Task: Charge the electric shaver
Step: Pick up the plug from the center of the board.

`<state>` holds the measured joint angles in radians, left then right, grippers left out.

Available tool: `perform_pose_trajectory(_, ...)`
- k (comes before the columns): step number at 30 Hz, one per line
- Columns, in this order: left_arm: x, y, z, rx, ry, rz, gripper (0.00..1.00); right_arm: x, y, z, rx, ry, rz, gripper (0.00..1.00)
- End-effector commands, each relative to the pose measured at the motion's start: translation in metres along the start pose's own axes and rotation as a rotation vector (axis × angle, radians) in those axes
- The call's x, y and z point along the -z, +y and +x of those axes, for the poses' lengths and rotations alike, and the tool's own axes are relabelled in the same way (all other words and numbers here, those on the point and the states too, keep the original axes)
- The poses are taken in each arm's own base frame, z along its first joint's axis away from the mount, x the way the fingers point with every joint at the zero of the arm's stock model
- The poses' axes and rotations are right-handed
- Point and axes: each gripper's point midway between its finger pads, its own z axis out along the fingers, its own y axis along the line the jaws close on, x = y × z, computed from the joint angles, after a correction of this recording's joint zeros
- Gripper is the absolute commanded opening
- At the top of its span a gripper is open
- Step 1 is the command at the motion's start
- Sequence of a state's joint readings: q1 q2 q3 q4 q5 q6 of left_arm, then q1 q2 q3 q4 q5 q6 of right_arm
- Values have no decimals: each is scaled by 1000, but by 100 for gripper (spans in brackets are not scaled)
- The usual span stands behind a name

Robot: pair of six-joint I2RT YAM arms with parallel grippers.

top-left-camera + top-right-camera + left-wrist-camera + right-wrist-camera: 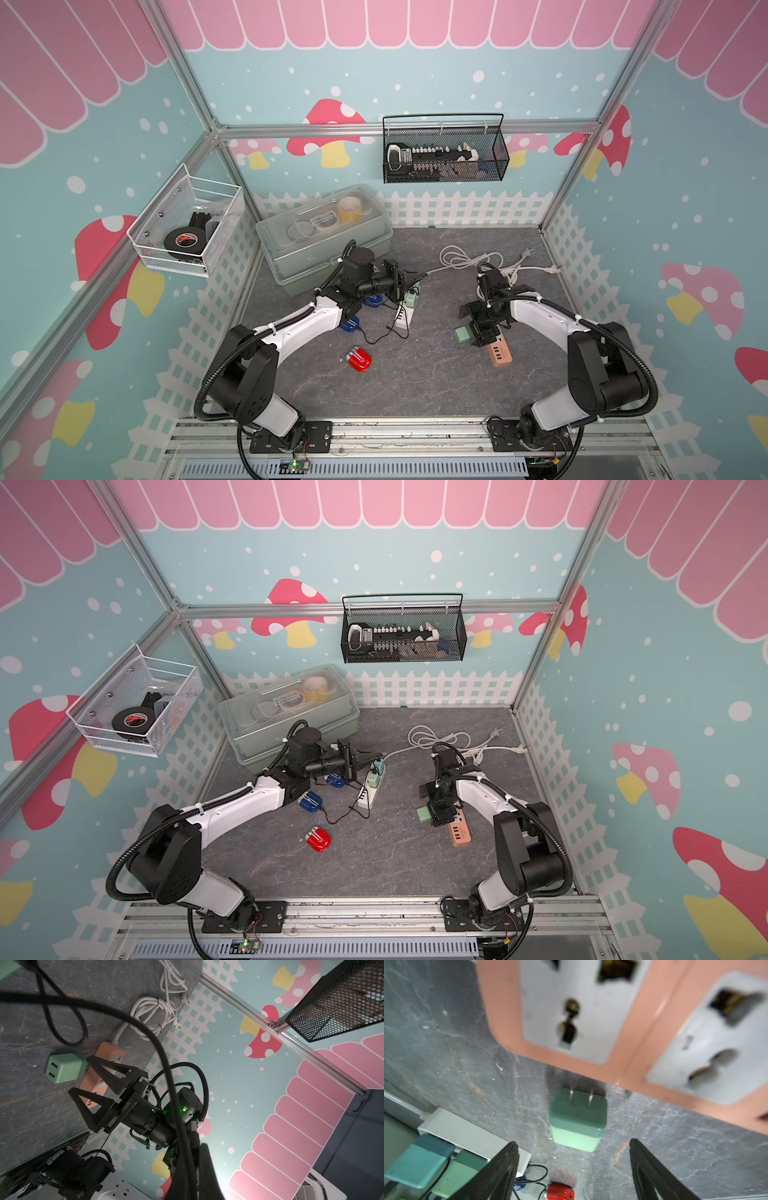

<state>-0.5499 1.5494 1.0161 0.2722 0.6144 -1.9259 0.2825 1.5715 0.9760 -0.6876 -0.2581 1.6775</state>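
Nearest us, the red shaver [359, 359] lies free on the grey table [415, 395], well apart from both arms. Behind it a blue shaver [350, 324] sits beside the left forearm. The right arm folds at the elbow and tips its wrist down. The right gripper [573, 1141] hangs with fingers spread wide over a mint charger [578, 1120], just beside the orange power strip [500, 355]. Farther on, the left arm reaches level over the white power strip [405, 313] — the left gripper [417, 277] is pinched tight on a black cable [168, 1076].
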Motion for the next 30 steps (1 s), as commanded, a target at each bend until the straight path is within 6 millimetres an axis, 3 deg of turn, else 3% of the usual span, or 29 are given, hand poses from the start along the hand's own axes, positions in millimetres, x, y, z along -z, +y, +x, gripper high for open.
perform_pose_trajectory(1,3,-10,4,-17,11,31,0,6,-9,-3,-75,-51,123,82)
perform_pose_trajectory(13,2,-13,3,-13,12,45,0,-4,-27,-5,-94,-103,263,74)
perform_pose_trajectory(20,2,-13,2,-11,14,45,0,-27,-20,-10,-97,-99,219,69)
perform_pose_trajectory(30,3,-16,3,-12,13,49,0,-36,-23,-18,-110,-132,218,63)
